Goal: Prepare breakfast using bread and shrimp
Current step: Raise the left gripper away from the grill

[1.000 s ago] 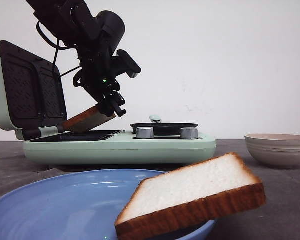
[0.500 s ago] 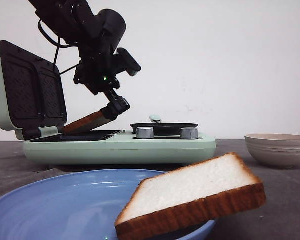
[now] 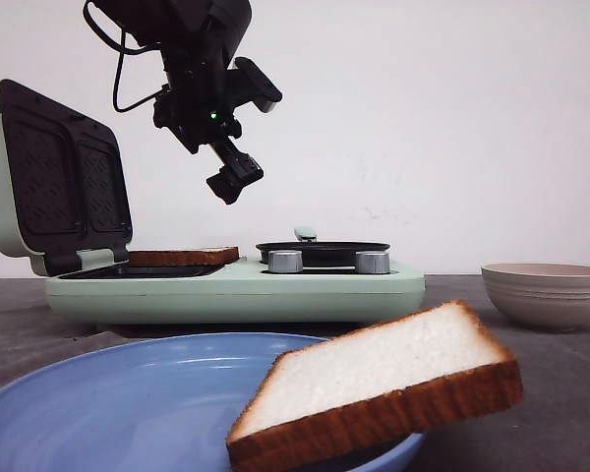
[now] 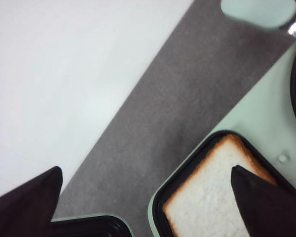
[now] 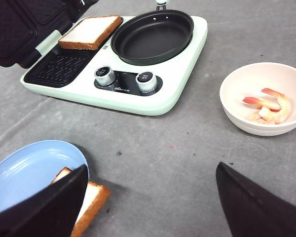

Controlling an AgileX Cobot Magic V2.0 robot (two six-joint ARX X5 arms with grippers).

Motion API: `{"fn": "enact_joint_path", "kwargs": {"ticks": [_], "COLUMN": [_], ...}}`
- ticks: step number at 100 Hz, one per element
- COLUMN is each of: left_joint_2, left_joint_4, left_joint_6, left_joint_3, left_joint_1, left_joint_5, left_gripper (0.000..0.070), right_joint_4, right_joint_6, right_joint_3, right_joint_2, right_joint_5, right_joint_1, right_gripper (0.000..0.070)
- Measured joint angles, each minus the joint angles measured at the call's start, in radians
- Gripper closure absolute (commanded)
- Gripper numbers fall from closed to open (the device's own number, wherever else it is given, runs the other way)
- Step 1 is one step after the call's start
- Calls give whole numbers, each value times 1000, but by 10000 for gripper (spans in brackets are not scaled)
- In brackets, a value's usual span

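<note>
From the front, the left gripper (image 3: 234, 177) hangs in the air above the breakfast maker (image 3: 236, 285), its jaws parted and holding nothing; below it one slice of bread (image 3: 182, 257) lies flat on the sandwich plate at the machine's left end, beside the raised lid (image 3: 54, 177); a black frying pan (image 3: 322, 252) sits on the machine's right half, with two silver knobs (image 3: 285, 261) along its front edge; a second bread slice (image 3: 383, 388) leans on the right rim of the blue plate (image 3: 128, 403) at the desk's near edge, one corner jutting past the rim; a beige bowl (image 3: 548, 292) stands towards the desk's right edge.

In the left wrist view, the two dark fingertips (image 4: 24, 197) stand wide apart with nothing between them; the toasted-edged slice (image 4: 214, 195) fills a corner of the black recess in the pale green body (image 4: 256, 118); grey desk (image 4: 153, 113) shows beyond.

In the right wrist view, the right gripper (image 5: 153, 197) is spread wide and empty over the desk (image 5: 177, 148); the first slice (image 5: 90, 32) rests on the far compartment of the grill plate, next to the pan (image 5: 152, 37); the other slice (image 5: 89, 200) overhangs the blue plate's (image 5: 24, 173) edge; the bowl (image 5: 264, 98) holds shrimp (image 5: 266, 106).
</note>
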Motion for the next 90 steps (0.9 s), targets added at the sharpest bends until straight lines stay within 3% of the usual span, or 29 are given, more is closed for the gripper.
{"fn": "enact_joint_path", "kwargs": {"ticks": [17, 39, 53, 67, 81, 86, 90], "left_joint_2": [-4, -83, -193, -314, -397, -418, -433], "left_joint_4": [-44, -214, -331, -465, -616, -677, -724], "left_joint_6": [-19, -175, -296, -414, -496, -506, -513], "left_joint_3": [12, 117, 190, 201, 200, 200, 200], "left_joint_1": [0, 4, 21, 52, 94, 111, 126], "left_joint_5": [2, 99, 172, 288, 422, 462, 494], "left_gripper": [0, 14, 178, 437, 642, 699, 700], "right_joint_4": [0, 0, 0, 0, 0, 0, 0], "right_joint_6": [0, 0, 0, 0, 0, 0, 0], "right_joint_3": [0, 0, 0, 0, 0, 0, 0], "right_joint_2": [0, 0, 0, 0, 0, 0, 0], "right_joint_5": [0, 0, 0, 0, 0, 0, 0], "right_joint_1": [0, 0, 0, 0, 0, 0, 0], "right_gripper": [179, 179, 179, 179, 179, 179, 179]}}
